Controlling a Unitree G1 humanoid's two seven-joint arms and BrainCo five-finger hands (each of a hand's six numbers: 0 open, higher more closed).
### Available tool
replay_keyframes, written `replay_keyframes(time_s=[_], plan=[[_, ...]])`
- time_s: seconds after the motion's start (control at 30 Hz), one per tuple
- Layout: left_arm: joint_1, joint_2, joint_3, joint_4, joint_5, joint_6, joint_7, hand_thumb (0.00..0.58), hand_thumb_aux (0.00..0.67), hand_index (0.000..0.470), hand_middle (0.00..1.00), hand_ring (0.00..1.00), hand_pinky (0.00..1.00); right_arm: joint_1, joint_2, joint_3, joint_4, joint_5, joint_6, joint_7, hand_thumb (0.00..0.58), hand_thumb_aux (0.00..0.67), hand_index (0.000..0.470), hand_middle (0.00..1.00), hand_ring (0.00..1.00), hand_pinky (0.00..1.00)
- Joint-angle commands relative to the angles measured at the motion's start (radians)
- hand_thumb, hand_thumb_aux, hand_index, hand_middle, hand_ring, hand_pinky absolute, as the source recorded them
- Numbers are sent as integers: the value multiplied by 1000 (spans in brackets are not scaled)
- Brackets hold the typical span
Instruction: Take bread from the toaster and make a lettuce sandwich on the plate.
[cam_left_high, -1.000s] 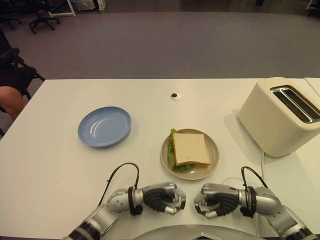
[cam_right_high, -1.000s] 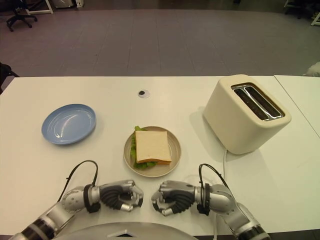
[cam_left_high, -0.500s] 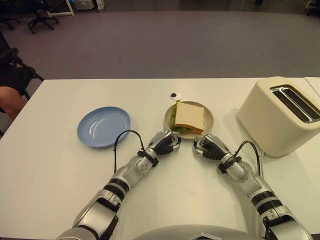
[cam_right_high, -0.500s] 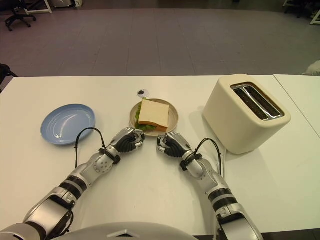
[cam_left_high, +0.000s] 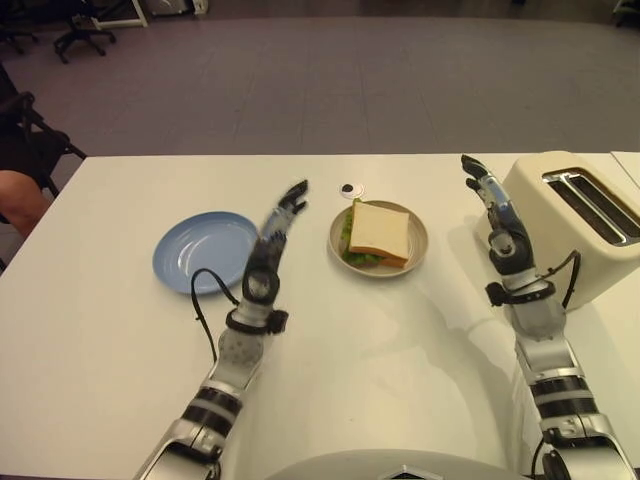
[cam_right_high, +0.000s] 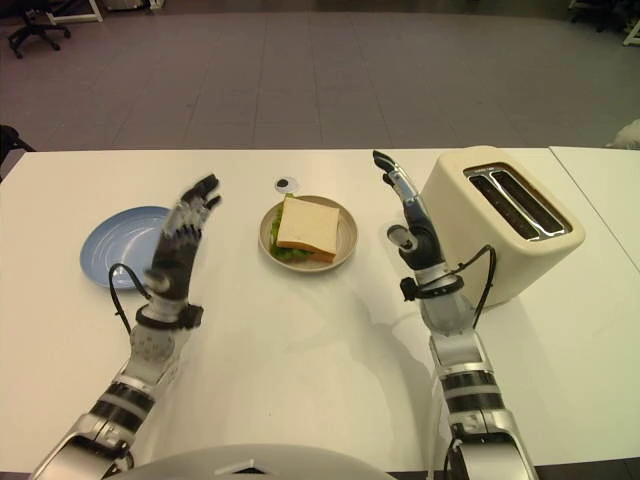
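Sandwich looks assembled: top slice over lettuce, sitting on the tan plate near the middle of the far edge of the surface; task reads as essentially done. Left hand is raised off the surface with fingers spread and holding nothing, in front of the blue plate toward the left edge. Right hand is also raised, fingers extended and empty, between the tan plate and the toaster, close to the toaster's side. Toaster slots look empty. Risks from here: right hand swinging sideways could clip the toaster body or the plate rim; left hand dropping straight down could land on the blue plate; top slice sits a bit skewed, so any bump to the plate could slide it off the lettuce.
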Motion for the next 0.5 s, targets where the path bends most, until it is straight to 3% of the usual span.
replay_keyframes(time_s=[0.03, 0.17, 0.37, 0.5], plan=[[-46, -106, 75, 145, 169, -21, 82, 0, 0, 0, 0, 0, 0, -31, 90, -4, 110, -73, -36, -108, 0, 0, 0, 0, 0, 0], [-73, -152, 136, 205, 271, -71, 126, 0, 0, 0, 0, 0, 0, -44, 126, -24, 151, -95, -89, -168, 0, 0, 0, 0, 0, 0], [-148, -205, 170, 250, 257, -21, 89, 0, 0, 0, 0, 0, 0, -66, 146, -52, 183, -104, -143, -226, 0, 0, 0, 0, 0, 0], [-207, -223, 207, 320, 299, -45, 136, 0, 0, 0, 0, 0, 0, -73, 158, -63, 246, -122, -197, -269, 0, 0, 0, 0, 0, 0]])
